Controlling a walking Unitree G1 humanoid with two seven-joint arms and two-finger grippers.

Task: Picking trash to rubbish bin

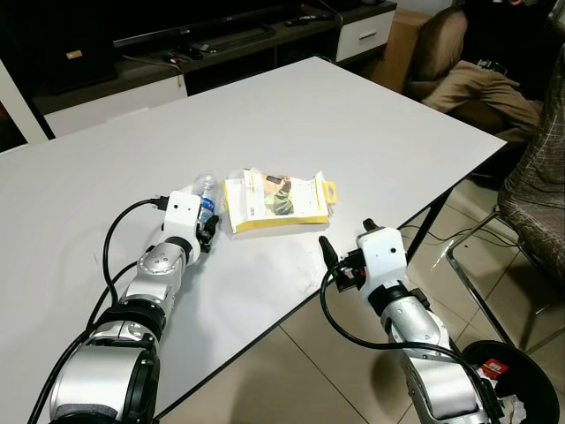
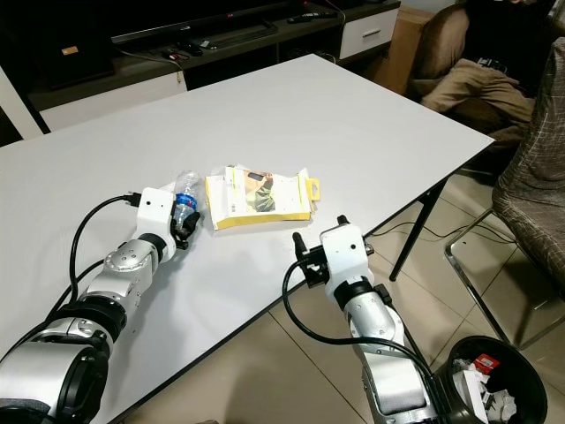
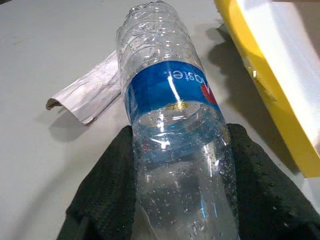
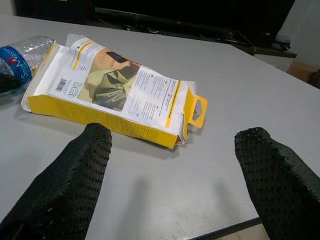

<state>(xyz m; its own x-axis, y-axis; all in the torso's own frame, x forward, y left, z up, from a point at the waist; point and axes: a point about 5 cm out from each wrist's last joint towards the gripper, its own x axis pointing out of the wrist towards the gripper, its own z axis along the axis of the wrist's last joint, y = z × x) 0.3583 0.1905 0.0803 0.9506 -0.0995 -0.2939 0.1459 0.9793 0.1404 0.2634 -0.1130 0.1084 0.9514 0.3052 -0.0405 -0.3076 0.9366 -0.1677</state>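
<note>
White tabletop (image 1: 371, 141) fills my view, with the rubbish bin (image 2: 530, 375) down on the floor beyond my right arm. My left gripper (image 1: 208, 231) has its fingers (image 3: 107, 185) pressed on the plastic bottle (image 3: 170, 105), whose long axis runs straight out from the hand, a scrap of what looks like paper (image 3: 87, 92) beside it. My right gripper (image 4: 172, 185) hovers spread wide just short of the yellow package (image 4: 115, 95), lying crosswise ahead.

Left gripper (image 1: 208, 231) clamps its fingers (image 3: 107, 185) closed, while right gripper (image 4: 172, 175) hovers, fingers (image 4: 75, 175) spread wide.
</note>
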